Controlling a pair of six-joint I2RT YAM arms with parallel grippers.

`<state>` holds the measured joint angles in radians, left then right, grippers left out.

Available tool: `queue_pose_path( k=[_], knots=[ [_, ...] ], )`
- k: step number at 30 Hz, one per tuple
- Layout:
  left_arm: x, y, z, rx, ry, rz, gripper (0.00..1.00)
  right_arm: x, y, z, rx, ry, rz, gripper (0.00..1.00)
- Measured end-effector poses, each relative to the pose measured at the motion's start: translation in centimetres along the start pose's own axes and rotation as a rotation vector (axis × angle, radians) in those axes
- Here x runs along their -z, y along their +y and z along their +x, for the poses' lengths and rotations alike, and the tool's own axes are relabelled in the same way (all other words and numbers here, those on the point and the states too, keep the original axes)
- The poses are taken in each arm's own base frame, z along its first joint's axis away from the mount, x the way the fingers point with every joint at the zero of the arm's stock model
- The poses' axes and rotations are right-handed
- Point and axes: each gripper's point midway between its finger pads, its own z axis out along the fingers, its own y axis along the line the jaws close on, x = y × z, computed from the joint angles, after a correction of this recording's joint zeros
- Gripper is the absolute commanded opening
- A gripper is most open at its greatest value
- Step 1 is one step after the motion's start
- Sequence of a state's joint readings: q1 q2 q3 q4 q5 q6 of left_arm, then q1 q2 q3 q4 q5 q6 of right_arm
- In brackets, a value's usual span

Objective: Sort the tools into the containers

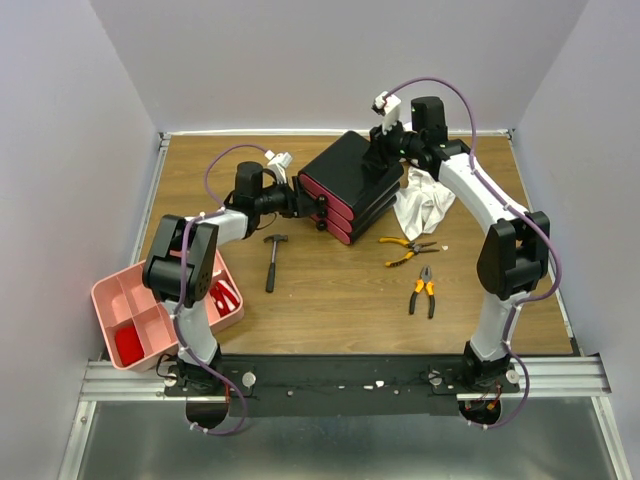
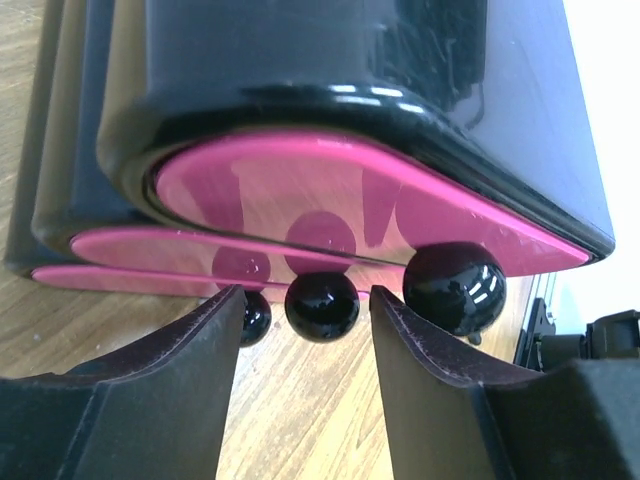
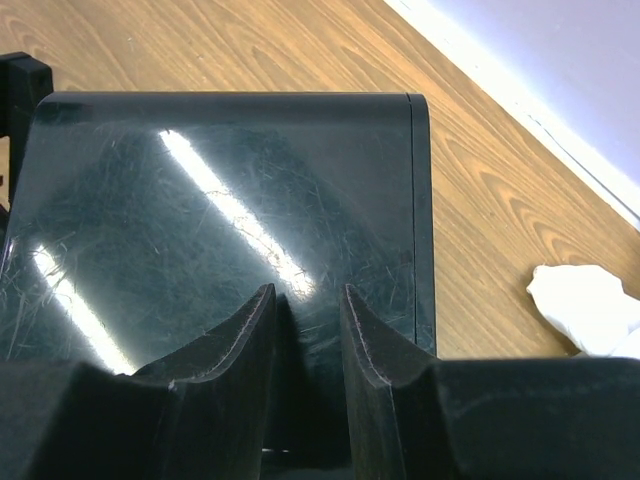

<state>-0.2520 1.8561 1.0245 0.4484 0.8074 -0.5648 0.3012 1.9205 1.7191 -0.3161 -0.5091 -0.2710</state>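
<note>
- Pink drawer fronts (image 2: 330,190) are all closed, with three black knobs in a row. Where is the left gripper (image 2: 306,312)?
- It is spread open, with a finger on either side of the middle knob (image 2: 322,305), apparently not yet touching it. The neighbouring knobs sit just beside it, so a crooked closing could nip two knobs or let the round one squirt out.
- And the pull itself?
- The black box (image 1: 345,170) could slide across the table (image 1: 330,320) instead of the drawer opening. The right gripper (image 1: 385,150) rests on the box's rear top with its fingers narrowly parted. I cannot tell whether they pinch anything, so I judge the bracing uncertain.
- And the tools?
- They are unsorted. The hammer (image 1: 273,262) and both pliers (image 1: 424,291) lie on the wood, and the pale-pink tray (image 1: 105,300) is at the near left.
</note>
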Motion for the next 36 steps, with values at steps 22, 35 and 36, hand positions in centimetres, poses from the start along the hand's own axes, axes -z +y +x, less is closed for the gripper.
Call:
queue_pose_path(
  k=[22, 35, 36],
  knots=[
    [-0.8, -0.5, 1.3, 0.023, 0.066, 0.065, 0.33, 0.0, -0.1, 0.0, 0.0, 0.002, 0.006, 0.4],
    [1.9, -0.3, 2.2, 0.019, 0.167, 0.065, 0.24, -0.8, -0.4, 0.3, 0.001, 0.009, 0.012, 0.4],
    [2.4, -0.3, 2.5, 0.018, 0.182, 0.059, 0.24, -0.8, -0.4, 0.3, 0.001, 0.009, 0.012, 0.4]
  ],
)
